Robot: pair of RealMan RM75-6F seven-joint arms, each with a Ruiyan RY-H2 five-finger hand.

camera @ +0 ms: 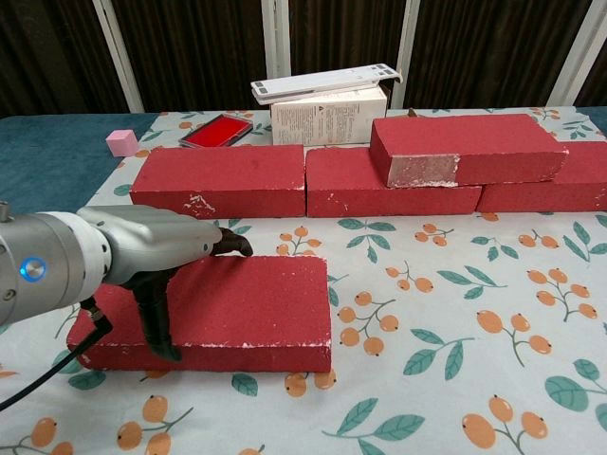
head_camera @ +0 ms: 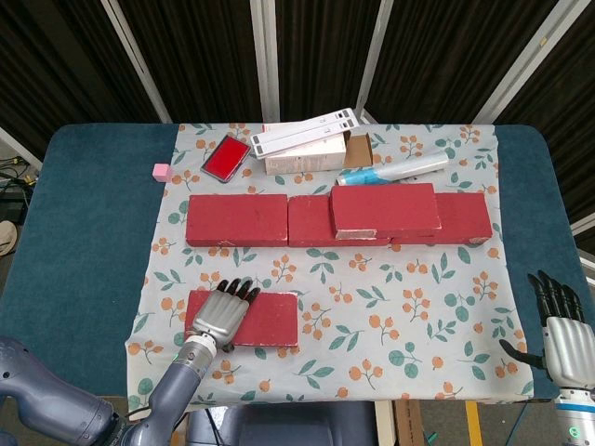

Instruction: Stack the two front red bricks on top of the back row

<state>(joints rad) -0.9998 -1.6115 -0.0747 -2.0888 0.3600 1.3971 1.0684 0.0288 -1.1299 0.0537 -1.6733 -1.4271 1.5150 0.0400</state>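
While the left hand (head_camera: 219, 317) lay flat over the left part of the front red rectangular brick (head_camera: 265, 320), its dark fingertips (camera: 233, 245) reached past the brick's far edge and its thumb hung down the near face, so the hand clasped the brick, which rested flat on the floral cloth (head_camera: 409, 307) covering the teal bench (head_camera: 84, 232). Beyond that hand, well apart from it, stood the back row of red bricks (head_camera: 237, 219), with a second red brick (head_camera: 385, 208) already lying on top of the row, far to the hand's right. Behind the row sat a white cardboard box (camera: 327, 117) bearing a long white slotted strip (camera: 322, 82), a flat red case (head_camera: 225, 157) and a small pink cube (head_camera: 161, 171). The right hand (head_camera: 561, 334) stood at the bench's near right corner, fingers straight and apart, holding nothing.
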